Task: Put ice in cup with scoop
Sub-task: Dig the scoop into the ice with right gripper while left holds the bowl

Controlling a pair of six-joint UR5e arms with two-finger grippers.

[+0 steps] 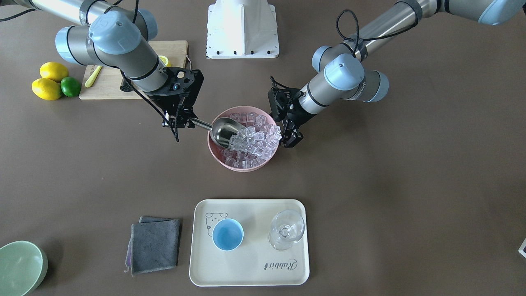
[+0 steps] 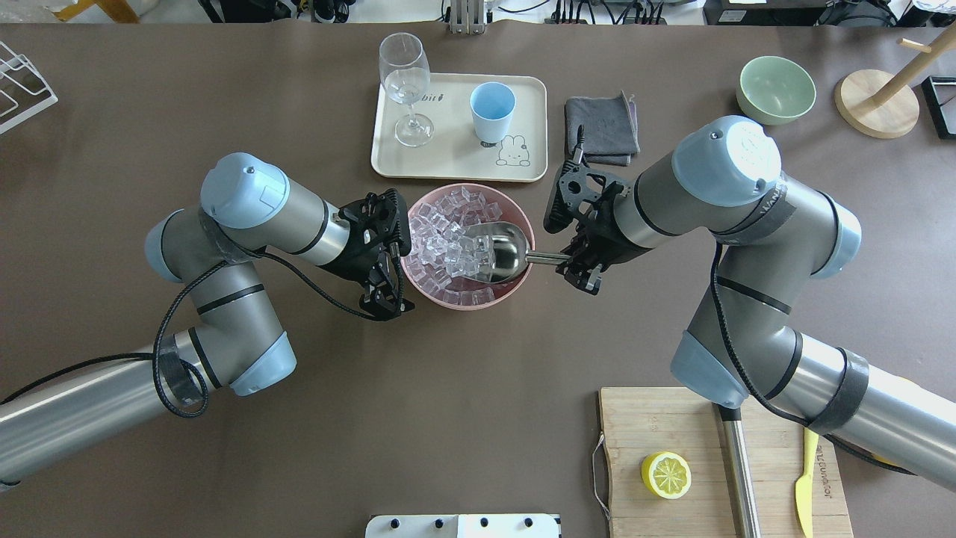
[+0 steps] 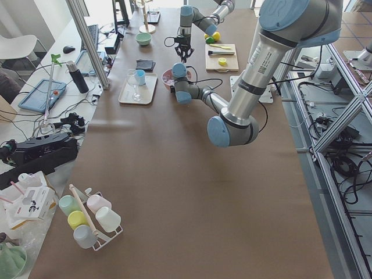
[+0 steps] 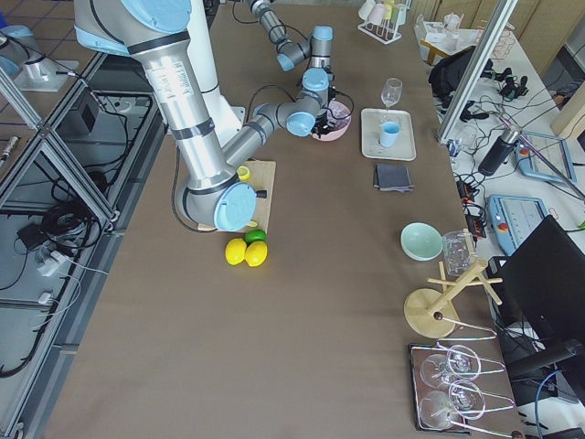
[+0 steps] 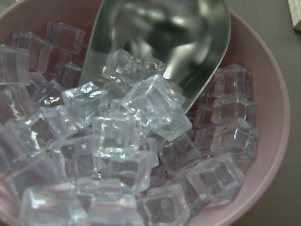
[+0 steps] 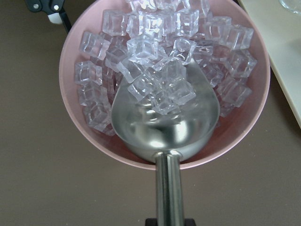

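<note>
The steel scoop (image 1: 222, 130) lies with its trough in a pink bowl (image 1: 242, 167) full of ice (image 1: 252, 139). Several cubes sit at the scoop's mouth (image 6: 162, 89). My right gripper (image 1: 181, 122) is shut on the scoop's rod handle (image 2: 545, 258) just outside the bowl's rim. My left gripper (image 1: 290, 142) hangs close to the opposite rim, outside the bowl, and looks open and empty; in the overhead view it (image 2: 385, 299) is at the bowl's left. The light-blue cup (image 1: 227, 234) stands empty on a cream tray (image 1: 250, 271), apart from the bowl.
A clear stemmed glass (image 1: 286, 230) stands on the tray beside the cup. A grey cloth (image 1: 155, 245) lies next to the tray and a pale green bowl (image 1: 20, 267) sits at a corner. A cutting board (image 2: 717, 463) with a lemon half and two lemons with a lime (image 1: 53, 82) are on my right.
</note>
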